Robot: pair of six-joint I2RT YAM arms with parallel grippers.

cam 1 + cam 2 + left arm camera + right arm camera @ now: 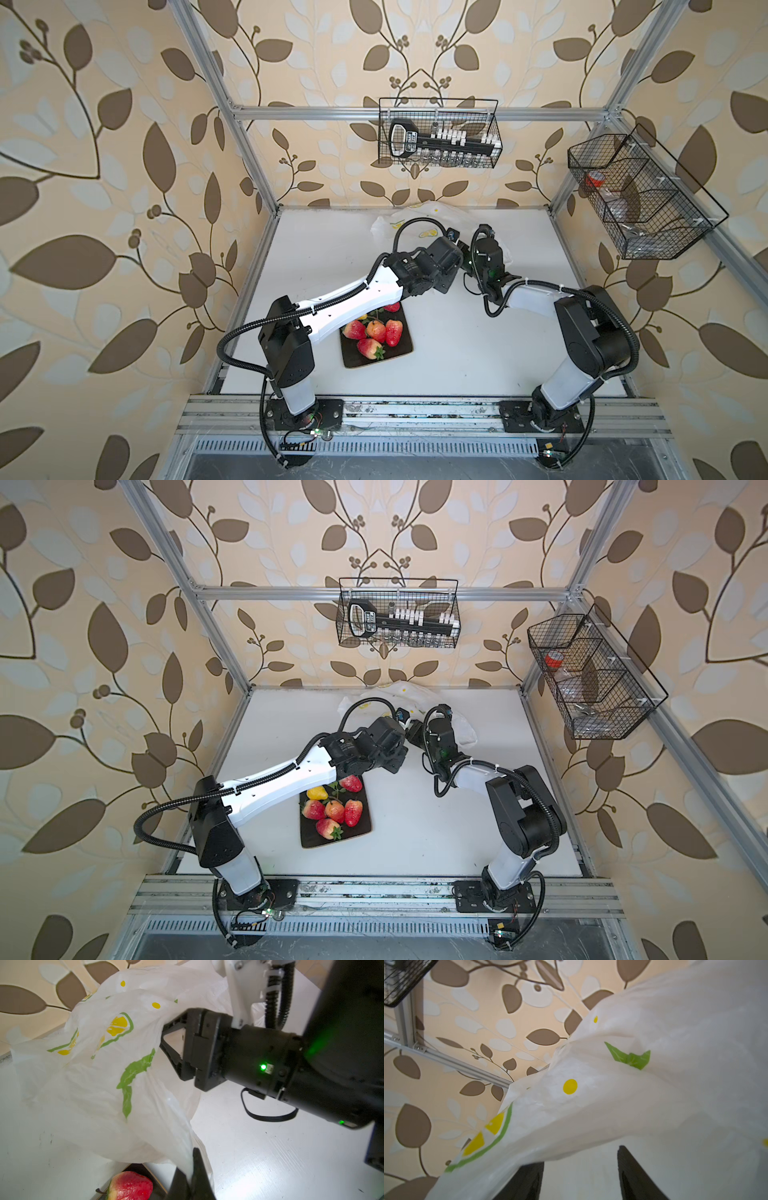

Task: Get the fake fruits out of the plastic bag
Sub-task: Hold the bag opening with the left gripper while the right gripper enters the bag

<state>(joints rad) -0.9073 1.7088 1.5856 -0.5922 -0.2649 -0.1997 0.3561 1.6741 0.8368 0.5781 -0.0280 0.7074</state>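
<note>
Leaf-patterned wallpaper and an aluminium frame close in a white table (457, 332). In both top views the two arms reach from 6 o'clock and meet near 12 o'clock, over the plastic bag (419, 220), which lies crumpled against the far edge with its mouth turned back toward the arms.

The black tray (403, 351) sits at about 7 o'clock from the bag, partly under the left forearm. The fake fruits (376, 330) rest on it: strawberries, a yellow pear and a green sprig. Whether any fruit is left inside the bag cannot be told; the film looks slack and shows no clear bulge.

The left tool (190, 1169) is clenched on the bag's rim, holding a fold of film taut. The right tool (579, 1157) is pushed into the mouth with its jaws apart and nothing visibly between them, the film draped over them. Anything remaining would lie ahead of the right tool, toward 12 o'clock, so that arm is the nearer for a pick.
</note>
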